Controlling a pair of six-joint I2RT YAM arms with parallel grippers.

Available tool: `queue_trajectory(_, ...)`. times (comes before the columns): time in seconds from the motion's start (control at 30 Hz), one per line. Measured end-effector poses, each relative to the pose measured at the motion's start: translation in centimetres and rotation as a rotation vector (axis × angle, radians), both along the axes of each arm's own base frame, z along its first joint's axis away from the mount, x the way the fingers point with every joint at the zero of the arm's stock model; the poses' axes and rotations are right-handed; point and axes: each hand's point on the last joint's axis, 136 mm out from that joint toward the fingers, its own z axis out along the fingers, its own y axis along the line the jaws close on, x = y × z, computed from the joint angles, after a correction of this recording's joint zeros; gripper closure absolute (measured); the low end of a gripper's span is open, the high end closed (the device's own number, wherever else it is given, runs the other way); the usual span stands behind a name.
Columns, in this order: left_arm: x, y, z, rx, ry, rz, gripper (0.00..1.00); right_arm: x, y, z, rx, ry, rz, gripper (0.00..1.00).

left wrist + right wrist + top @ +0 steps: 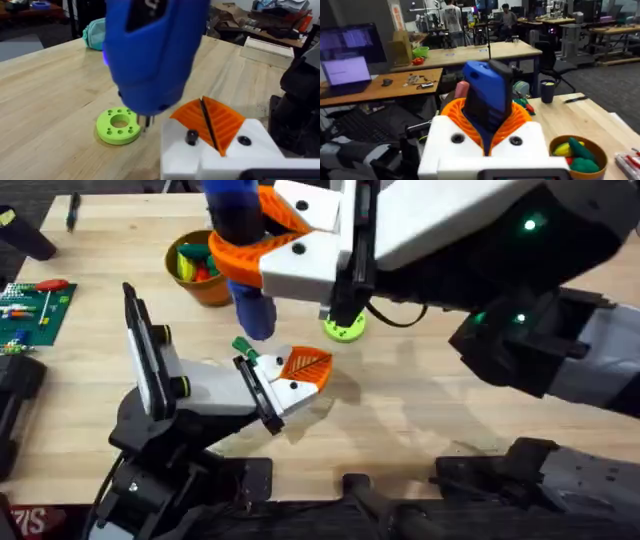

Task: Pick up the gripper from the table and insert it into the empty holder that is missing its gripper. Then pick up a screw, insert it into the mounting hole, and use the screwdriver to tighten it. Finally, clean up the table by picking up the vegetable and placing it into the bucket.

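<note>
My right gripper (245, 245) (487, 117) is shut on the blue screwdriver (252, 305) (150, 50) (487, 92), held upright above the table. Its bit hangs beside the lime-green disc (345, 330) (107, 129), short of the holder. The holder (205, 392) is the left arm's white end on a black jointed base. The orange ribbed gripper (305, 366) (220, 122) sits on it, with only a thin dark seam down its middle. A dark screw (191, 136) stands proud in the white base. The orange-brown bucket (210, 288) (580, 138) holds yellow, red and green vegetable pieces.
A green circuit board (35, 305) lies at the left edge and a pen (72, 210) at the far left corner. A small green piece (243, 347) rests by the holder's bracket. The right arm's bulk (520, 270) covers the upper right. Bare wood lies right of the holder.
</note>
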Motion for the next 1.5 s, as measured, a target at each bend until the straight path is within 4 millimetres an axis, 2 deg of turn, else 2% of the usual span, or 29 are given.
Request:
queue_trajectory(0.23,0.0,0.0,0.0,0.0,0.0,0.0,0.993,-0.1,-0.1,0.2,0.005,0.007,0.002,0.961)
queue_trajectory(0.47,0.0,0.0,0.0,0.0,0.0,0.0,0.993,-1.3,-1.5,2.5,0.065,0.074,0.028,0.961)
queue_trajectory(0.6,0.0,0.0,0.0,0.0,0.0,0.0,0.993,-1.6,-1.7,3.0,0.077,0.093,0.036,0.961)
queue_trajectory(0.7,0.0,0.0,0.0,0.0,0.0,0.0,0.993,-1.5,-1.7,2.2,0.045,0.133,0.035,0.961)
queue_trajectory(0.77,0.0,0.0,0.0,0.0,0.0,0.0,0.993,-1.3,-1.5,0.9,-0.004,0.174,0.029,0.961)
queue_trajectory(1.1,0.0,0.0,0.0,0.0,0.0,0.0,0.993,-1.2,-1.4,-0.1,-0.048,0.141,0.014,0.961)
queue_trajectory(1.5,0.0,0.0,0.0,0.0,0.0,0.0,0.993,-1.2,-1.4,-0.1,-0.056,0.082,0.003,0.961)
